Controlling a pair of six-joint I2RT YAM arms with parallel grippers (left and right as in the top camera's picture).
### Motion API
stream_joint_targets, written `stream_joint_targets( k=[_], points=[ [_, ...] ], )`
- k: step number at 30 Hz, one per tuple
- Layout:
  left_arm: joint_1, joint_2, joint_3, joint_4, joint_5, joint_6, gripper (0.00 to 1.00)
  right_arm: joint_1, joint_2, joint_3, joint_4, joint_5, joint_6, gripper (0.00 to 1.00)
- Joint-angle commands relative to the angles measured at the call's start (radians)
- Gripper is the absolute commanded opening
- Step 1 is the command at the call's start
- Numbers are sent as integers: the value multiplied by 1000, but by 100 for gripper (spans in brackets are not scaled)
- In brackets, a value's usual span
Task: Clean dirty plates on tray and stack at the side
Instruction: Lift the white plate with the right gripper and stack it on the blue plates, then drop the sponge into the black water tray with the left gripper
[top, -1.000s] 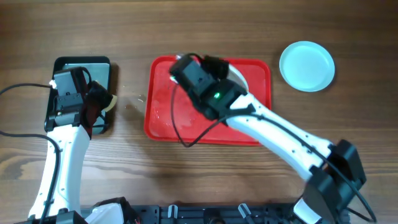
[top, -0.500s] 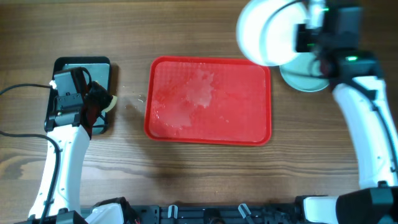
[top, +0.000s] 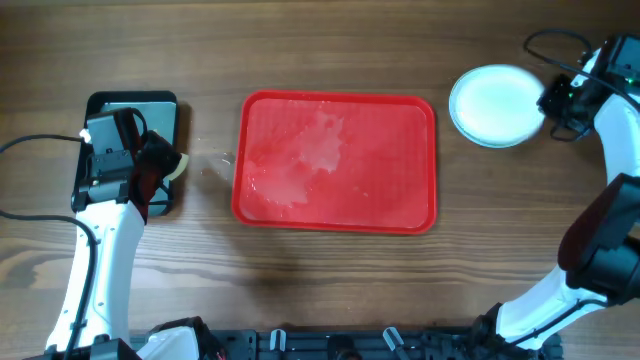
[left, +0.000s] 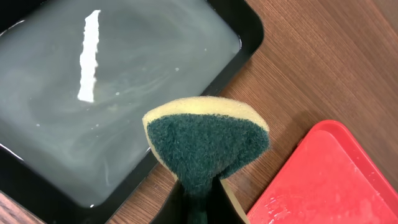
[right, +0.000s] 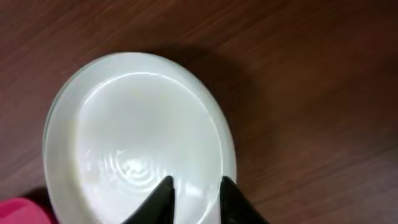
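Observation:
The red tray (top: 340, 200) lies mid-table with wet smears and nothing on it; its corner shows in the left wrist view (left: 329, 180). The plates are stacked right of the tray, a white plate (top: 492, 105) on top; those beneath are hidden apart from a pale rim. My right gripper (top: 553, 98) is open at the stack's right edge. In the right wrist view its fingers (right: 196, 186) hang apart over the white plate (right: 137, 124). My left gripper (left: 200, 202) is shut on a yellow and green sponge (left: 208, 140), left of the tray (top: 172, 165).
A dark tray (top: 130, 102) of cloudy water sits at the far left, its rim (left: 249, 25) just beside the sponge. A black cable (top: 545, 40) loops at the top right. The table is brown wood (top: 330, 290).
My right arm lifted the white plate off the red tray, carried it right, and let it go on the stack. The left arm has not moved.

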Motion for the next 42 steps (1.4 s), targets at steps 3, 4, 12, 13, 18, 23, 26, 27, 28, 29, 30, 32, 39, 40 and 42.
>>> stream_joint_targets(
  k=[3, 4, 12, 13, 18, 23, 26, 27, 28, 29, 30, 32, 39, 40, 42],
  points=[
    [4, -2, 4, 8, 0, -13, 4, 4, -14, 8, 2, -124, -7, 100],
    [4, 0, 4, 14, 1, -13, 5, 4, -32, 8, -7, -131, -2, 100],
    [75, 191, 2, 206, -31, -13, 4, 113, -357, 8, -106, -138, -39, 100],
    [94, 227, 2, 235, -31, -13, 4, 137, -397, 8, -124, -138, -43, 100],
    [182, 306, 2, 324, -37, -13, 6, 261, -534, 8, -177, -126, -69, 100],
    [227, 306, 2, 334, -37, -13, 51, 359, -586, 8, -191, -122, -64, 100],
    [227, 306, 2, 341, -5, -14, 100, 397, -593, 8, -190, -122, -63, 100],
    [227, 306, 2, 348, 28, -14, 100, 406, -593, 8, -191, -122, -62, 100],
    [227, 306, 2, 358, 68, -14, 100, 417, -594, 8, -194, -122, -61, 100],
    [227, 303, 2, 364, 90, -14, 100, 425, -596, 8, -200, -122, -61, 100],
    [227, 297, 2, 364, 98, -14, 100, 433, -599, 8, -208, -122, -62, 100],
    [227, 264, 2, 344, 98, -14, 100, 454, -621, 8, -227, -122, -65, 100],
    [227, -80, 2, 127, 167, -48, 100, 539, -880, 1, -314, -95, -65, 100],
    [227, -124, 2, 94, 205, -47, 100, 544, -922, -9, -333, -82, -66, 100],
    [227, -211, 2, 25, 288, -47, 100, 547, -1033, -66, -350, -46, -76, 100]
  ],
)
